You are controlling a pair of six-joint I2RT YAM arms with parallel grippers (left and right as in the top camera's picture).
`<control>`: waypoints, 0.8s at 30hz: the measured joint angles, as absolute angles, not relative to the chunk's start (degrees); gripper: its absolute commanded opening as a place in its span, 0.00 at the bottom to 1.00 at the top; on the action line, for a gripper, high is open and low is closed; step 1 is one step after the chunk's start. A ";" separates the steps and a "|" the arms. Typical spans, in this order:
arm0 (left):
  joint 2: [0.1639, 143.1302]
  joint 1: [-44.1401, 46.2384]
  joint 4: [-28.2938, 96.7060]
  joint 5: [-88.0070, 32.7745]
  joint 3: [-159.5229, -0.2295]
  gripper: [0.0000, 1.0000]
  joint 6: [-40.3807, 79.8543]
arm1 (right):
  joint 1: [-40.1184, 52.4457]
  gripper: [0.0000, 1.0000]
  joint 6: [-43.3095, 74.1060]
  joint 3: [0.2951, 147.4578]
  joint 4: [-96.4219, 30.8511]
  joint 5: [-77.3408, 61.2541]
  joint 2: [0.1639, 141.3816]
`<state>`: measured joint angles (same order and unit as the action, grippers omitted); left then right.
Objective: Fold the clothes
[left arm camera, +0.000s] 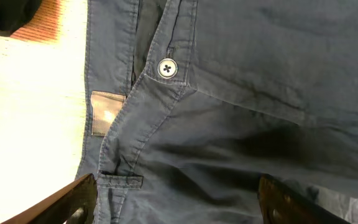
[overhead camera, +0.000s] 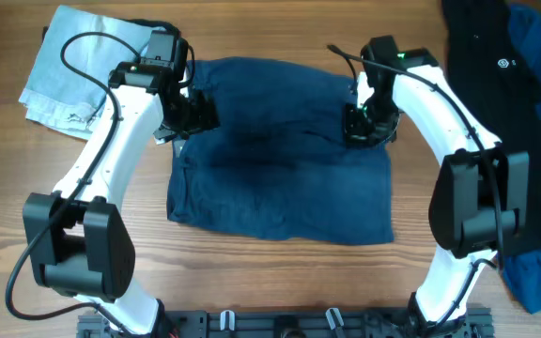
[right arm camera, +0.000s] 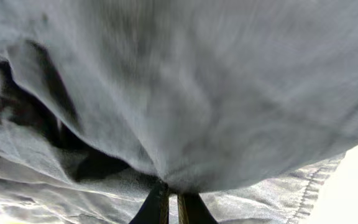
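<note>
The dark blue shorts (overhead camera: 280, 155) lie in the middle of the table (overhead camera: 280, 272). The left gripper (left arm camera: 178, 199) hangs wide apart over them. The right gripper (right arm camera: 171, 205) pinches their cloth tight.

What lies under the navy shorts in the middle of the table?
Only the wooden table shows around the navy shorts; whatever lies beneath the fabric is covered.

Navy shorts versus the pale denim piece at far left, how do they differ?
The navy shorts are dark, spread wide at centre; the denim piece is pale, smaller, at the far corner. The right tool pinches the navy shorts; nothing grips the denim piece. Both lie on the table.
</note>
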<state>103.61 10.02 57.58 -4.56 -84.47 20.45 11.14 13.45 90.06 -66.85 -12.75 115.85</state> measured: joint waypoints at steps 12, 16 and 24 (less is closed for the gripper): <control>103.66 10.02 57.65 -4.51 -84.47 0.83 20.45 | 2.17 0.82 11.00 98.06 -40.95 -11.46 111.07; 103.66 10.02 57.58 -4.51 -84.47 0.83 20.45 | -2.39 0.81 10.90 98.08 -37.21 -11.49 118.74; 103.68 10.02 57.60 -4.51 -84.47 0.83 20.45 | -2.81 0.62 10.66 98.08 -33.76 -13.37 129.67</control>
<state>103.68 10.02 57.60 -4.51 -84.47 20.45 -2.81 10.66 98.08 -33.76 -13.37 129.67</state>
